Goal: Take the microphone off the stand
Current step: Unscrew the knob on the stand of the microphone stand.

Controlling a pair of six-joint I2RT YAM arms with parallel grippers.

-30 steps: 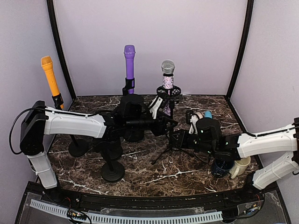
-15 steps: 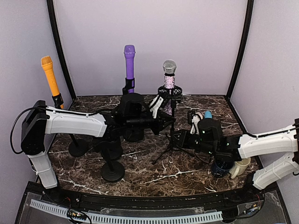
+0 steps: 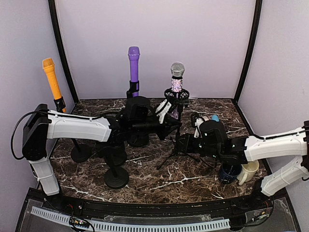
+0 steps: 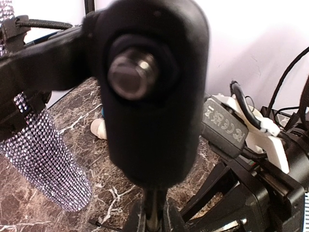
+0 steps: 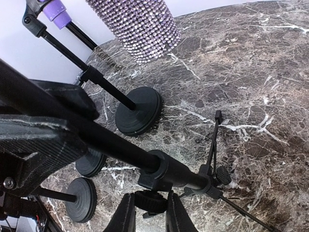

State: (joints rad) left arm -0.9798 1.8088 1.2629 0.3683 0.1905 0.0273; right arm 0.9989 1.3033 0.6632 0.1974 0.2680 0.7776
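Observation:
The microphone (image 3: 175,86) has a rhinestone body and a silver mesh head, and it stands upright in the ring clip of a black tripod stand (image 3: 176,145) mid-table. My left gripper (image 3: 170,126) is shut on the stand's thin upper pole, just under the big black clip joint (image 4: 149,96). The glittery microphone body (image 4: 43,154) hangs to the left of that joint. My right gripper (image 5: 150,218) is shut on the round clamp knob (image 5: 150,202) below the stand's thicker tube (image 5: 166,170). The microphone's lower end (image 5: 140,24) shows at the top of the right wrist view.
An orange microphone (image 3: 52,79) and a purple one (image 3: 133,65) stand on other stands at the left and back. Several round stand bases (image 3: 116,177) sit under my left arm. A dark cup (image 3: 230,173) and a cream cup (image 3: 248,172) stand at the right front.
My left gripper has closed on the stand's pole. The microphone and the top of its stand have shifted slightly right. My right arm has edged a little left, still gripping.

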